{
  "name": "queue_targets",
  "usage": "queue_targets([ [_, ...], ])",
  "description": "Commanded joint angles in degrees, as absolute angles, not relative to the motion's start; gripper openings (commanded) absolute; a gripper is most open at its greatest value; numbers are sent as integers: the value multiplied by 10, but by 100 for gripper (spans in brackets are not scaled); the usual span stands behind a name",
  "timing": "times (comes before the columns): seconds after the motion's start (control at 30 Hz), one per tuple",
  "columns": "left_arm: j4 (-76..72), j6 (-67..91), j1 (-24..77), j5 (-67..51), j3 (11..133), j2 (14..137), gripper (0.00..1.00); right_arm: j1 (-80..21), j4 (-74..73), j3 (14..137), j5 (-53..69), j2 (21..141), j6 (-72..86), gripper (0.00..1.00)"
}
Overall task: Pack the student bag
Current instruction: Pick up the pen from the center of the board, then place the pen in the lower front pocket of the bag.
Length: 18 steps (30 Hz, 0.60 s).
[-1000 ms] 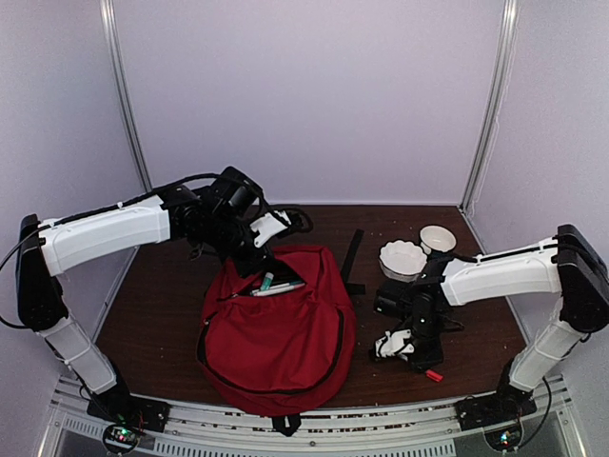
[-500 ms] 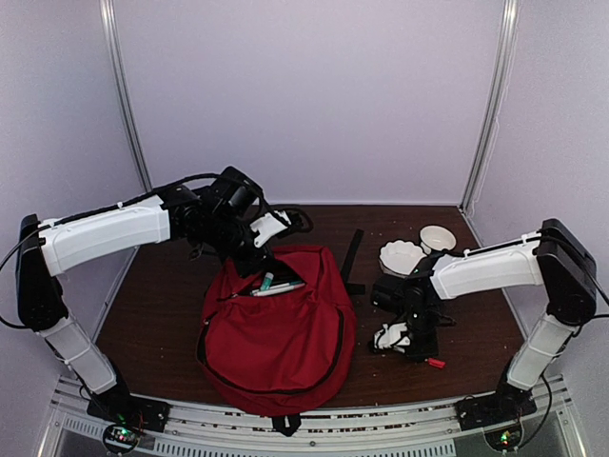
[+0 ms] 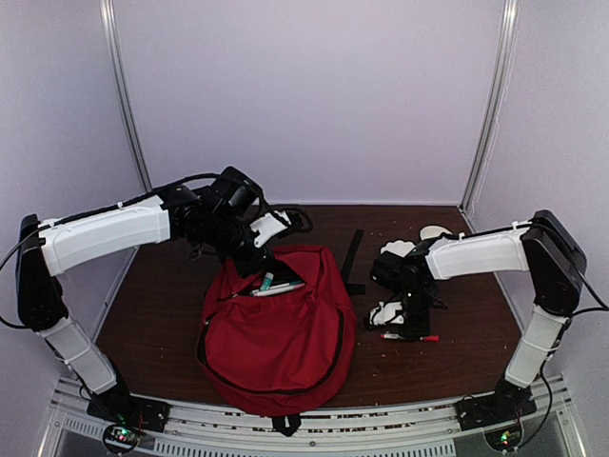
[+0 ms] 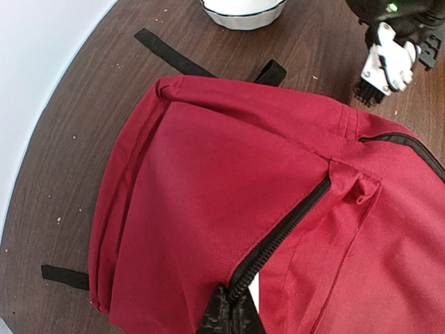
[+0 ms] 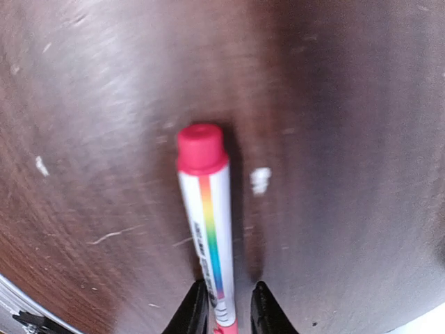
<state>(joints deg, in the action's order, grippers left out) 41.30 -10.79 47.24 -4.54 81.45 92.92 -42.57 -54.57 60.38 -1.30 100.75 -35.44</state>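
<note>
1. Your right gripper [image 5: 224, 314] is open around a marker [image 5: 208, 229]: white barrel, rainbow stripe, red cap. Both fingertips [image 5: 195, 309] stand at the barrel's sides near its cap end.
2. The marker points straight away from that gripper, tail end farthest out, over the dark wooden table [image 5: 361, 139]. You cannot tell whether it touches the wood.
3. In the top view the right gripper [image 3: 398, 324] sits low over the table, with the red backpack [image 3: 276, 333] just beside it toward the left arm.
4. Your left gripper [image 4: 229, 316] is pressed together on the backpack's black zipper [image 4: 278, 236], at the opening's edge.
5. The backpack [image 4: 229, 181] spreads out directly ahead of the left gripper; pens show inside the open top [image 3: 271, 284].
6. A white bowl [image 4: 243, 8] lies beyond the backpack from the left gripper.
</note>
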Motion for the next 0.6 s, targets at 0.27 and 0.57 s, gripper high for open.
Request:
queue_targets([
  [0.27,399,-106,473,-53,831,923,0,-400,-541,615,46,1024,-337,26],
  [0.57,399,-106,473,-52,832,922,0,-400,-553,631,65,1046,-321,23],
])
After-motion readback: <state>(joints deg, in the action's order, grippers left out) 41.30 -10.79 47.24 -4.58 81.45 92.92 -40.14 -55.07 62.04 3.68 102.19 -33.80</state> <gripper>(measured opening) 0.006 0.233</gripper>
